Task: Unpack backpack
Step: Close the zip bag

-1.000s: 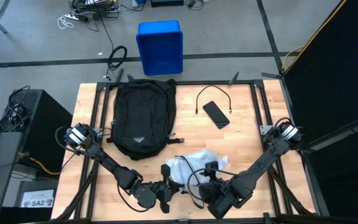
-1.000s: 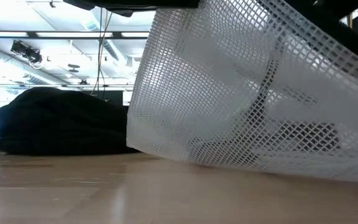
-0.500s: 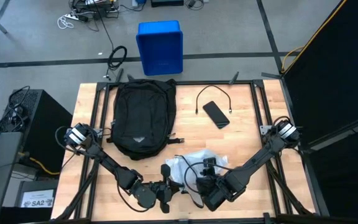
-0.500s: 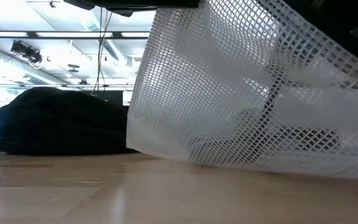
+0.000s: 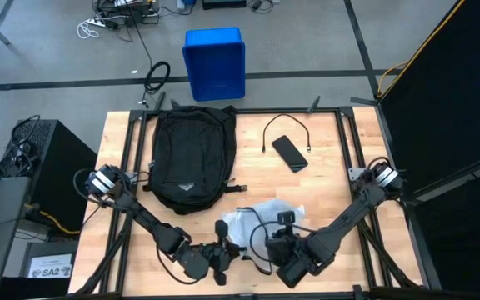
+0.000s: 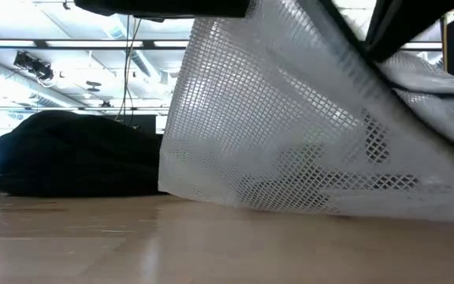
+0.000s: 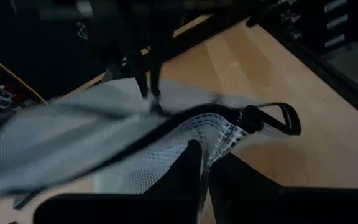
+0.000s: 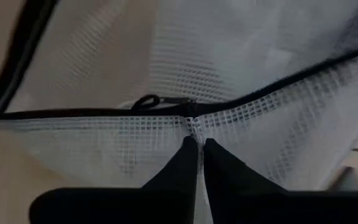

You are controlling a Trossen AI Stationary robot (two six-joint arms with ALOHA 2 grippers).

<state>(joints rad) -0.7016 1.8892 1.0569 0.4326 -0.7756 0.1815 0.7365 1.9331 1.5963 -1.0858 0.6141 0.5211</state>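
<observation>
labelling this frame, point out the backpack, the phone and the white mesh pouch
backpack point(image 5: 192, 157): high view, middle of its black front face.
phone point(image 5: 289, 152): high view, centre of its dark screen.
white mesh pouch point(image 5: 267, 214): high view, bare white mesh.

A white mesh pouch point(image 5: 261, 218) with black zipper trim is held up by both grippers near the front edge of the wooden counter point(image 5: 323, 179); in the low view its netting point(image 6: 290, 134) is lifted off the wood on one side. A black phone point(image 5: 289, 152) lies flat toward the far right part of the counter, with a thin black cable point(image 5: 283, 125) curved just beside it. On the floor beyond the counter stands a blue bin point(image 5: 215, 62), and a coil of dark cord point(image 5: 157, 75) lies near it.
</observation>
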